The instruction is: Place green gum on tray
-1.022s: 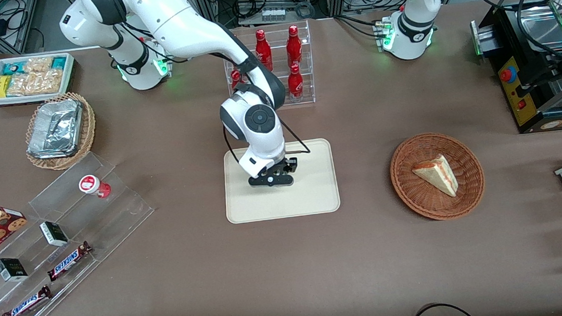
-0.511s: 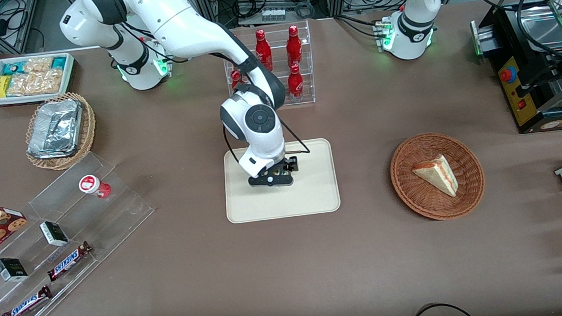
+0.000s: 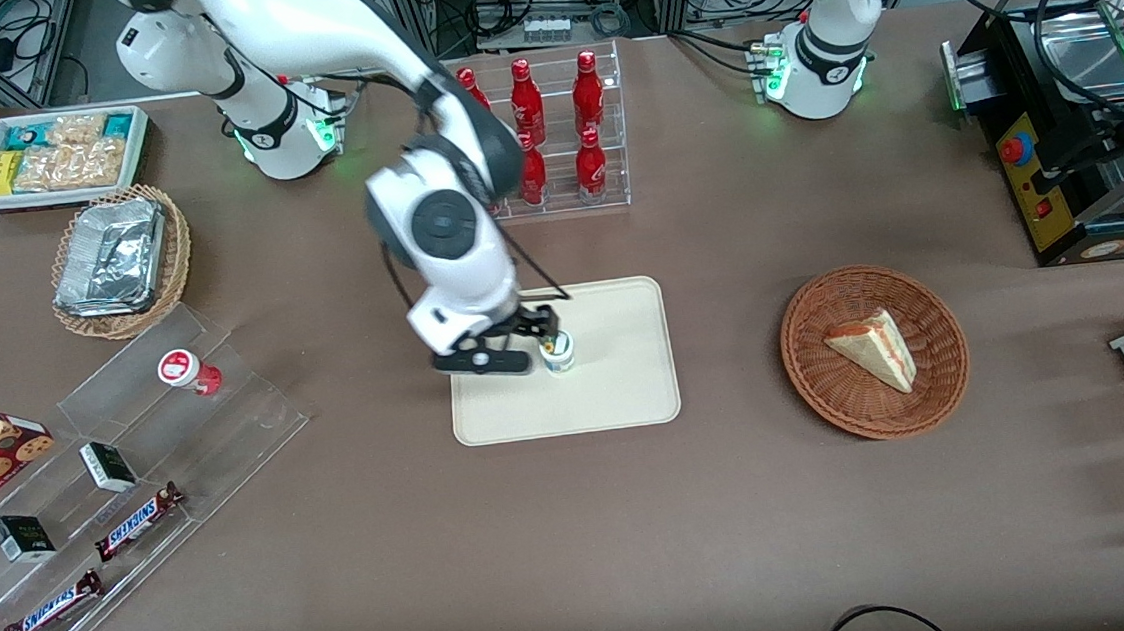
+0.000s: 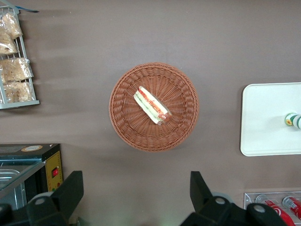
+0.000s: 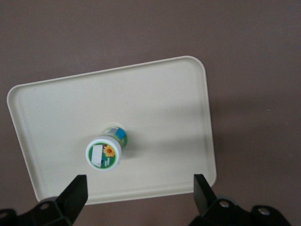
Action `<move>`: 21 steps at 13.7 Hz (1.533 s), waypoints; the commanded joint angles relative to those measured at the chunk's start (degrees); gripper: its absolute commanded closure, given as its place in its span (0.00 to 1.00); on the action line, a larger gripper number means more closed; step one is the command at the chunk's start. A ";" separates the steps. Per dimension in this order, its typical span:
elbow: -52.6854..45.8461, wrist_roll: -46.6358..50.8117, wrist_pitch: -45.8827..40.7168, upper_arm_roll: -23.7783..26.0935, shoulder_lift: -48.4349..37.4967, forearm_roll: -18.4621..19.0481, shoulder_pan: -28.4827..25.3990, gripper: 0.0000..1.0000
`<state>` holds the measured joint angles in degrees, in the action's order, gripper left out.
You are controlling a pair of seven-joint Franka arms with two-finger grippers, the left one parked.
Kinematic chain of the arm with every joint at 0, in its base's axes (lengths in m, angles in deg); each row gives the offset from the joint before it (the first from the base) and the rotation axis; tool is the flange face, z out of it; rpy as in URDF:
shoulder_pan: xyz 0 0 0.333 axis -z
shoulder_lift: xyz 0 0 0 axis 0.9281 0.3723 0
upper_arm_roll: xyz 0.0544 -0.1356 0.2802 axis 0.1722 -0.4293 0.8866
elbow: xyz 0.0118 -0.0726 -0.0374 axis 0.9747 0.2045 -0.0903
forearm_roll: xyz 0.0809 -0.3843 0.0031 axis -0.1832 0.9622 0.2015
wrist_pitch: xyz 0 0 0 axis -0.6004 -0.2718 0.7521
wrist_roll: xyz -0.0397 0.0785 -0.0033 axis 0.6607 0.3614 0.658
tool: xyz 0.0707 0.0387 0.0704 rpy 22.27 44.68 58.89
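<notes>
The green gum stands upright on the cream tray, near the tray's middle. It also shows in the right wrist view with its white lid, green rim and orange mark, and in the left wrist view. The tray shows there too. My gripper is open and empty, raised above the tray, higher than the gum and apart from it. Its fingertips are spread wide.
A clear rack of red bottles stands farther from the camera than the tray. A wicker basket with a sandwich lies toward the parked arm's end. A clear stepped shelf with a red-lidded bottle and snacks lies toward the working arm's end.
My gripper let go of the green gum, rose and drew back toward the working arm's end. The gum now stands uncovered on the tray.
</notes>
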<state>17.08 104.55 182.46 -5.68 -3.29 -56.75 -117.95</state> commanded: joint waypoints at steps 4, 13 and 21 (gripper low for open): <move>7.13 -12.23 -14.27 -0.56 -16.77 2.29 10.93 0.00; 7.13 -27.20 -24.84 -0.47 -25.66 11.00 27.81 0.00; 6.52 -35.36 -25.80 2.16 -26.02 8.54 38.89 0.00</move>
<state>22.91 71.60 157.34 -5.01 -28.11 -46.70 -81.42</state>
